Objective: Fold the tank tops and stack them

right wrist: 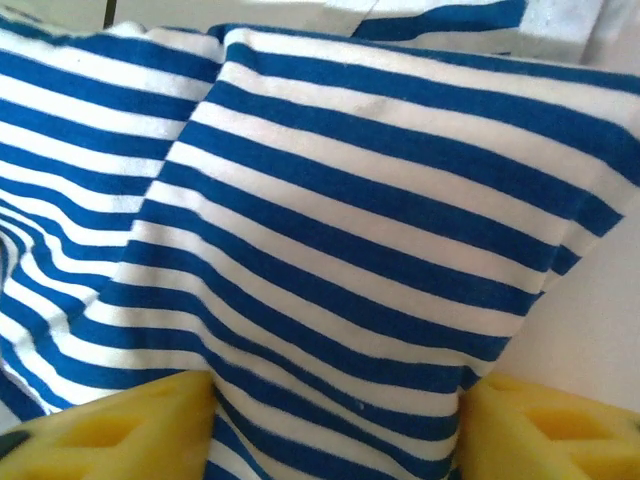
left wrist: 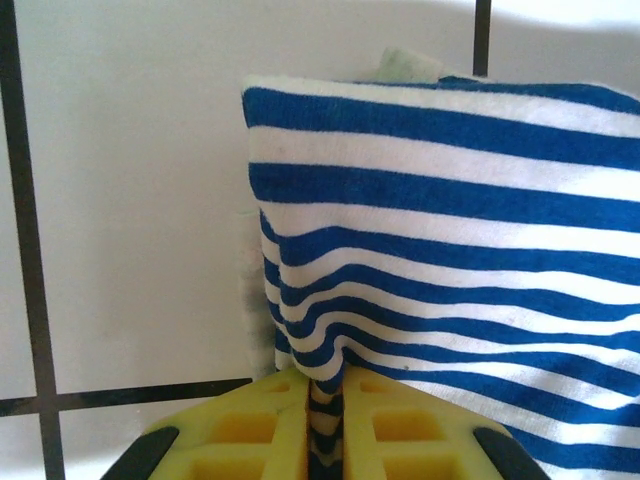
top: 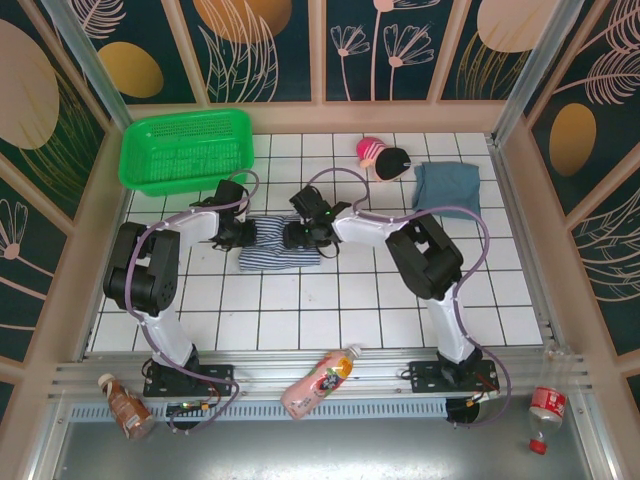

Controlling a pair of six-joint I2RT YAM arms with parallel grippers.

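The striped tank top (top: pixel 278 247) lies folded in a small packet on the white tiled table (top: pixel 300 310), between my two grippers. My left gripper (top: pixel 240 232) is at its left edge. In the left wrist view the yellow fingers (left wrist: pixel 250 420) of my left gripper (left wrist: pixel 322 385) are shut on a pinched fold of the striped tank top (left wrist: pixel 450 220). My right gripper (top: pixel 298 236) sits over its right part. In the right wrist view my right gripper (right wrist: pixel 335 400) stands open, jaws wide apart, with the striped tank top (right wrist: pixel 350 200) lying between them. The blue-grey tank top (top: pixel 447 187) rests folded at the back right.
A green basket (top: pixel 186 150) stands at the back left. A pink-and-black toy (top: pixel 384 157) lies next to the blue-grey top. A pink bottle (top: pixel 320 382) lies on the front rail, with other bottles at the near left (top: pixel 125 405) and near right (top: pixel 545 410).
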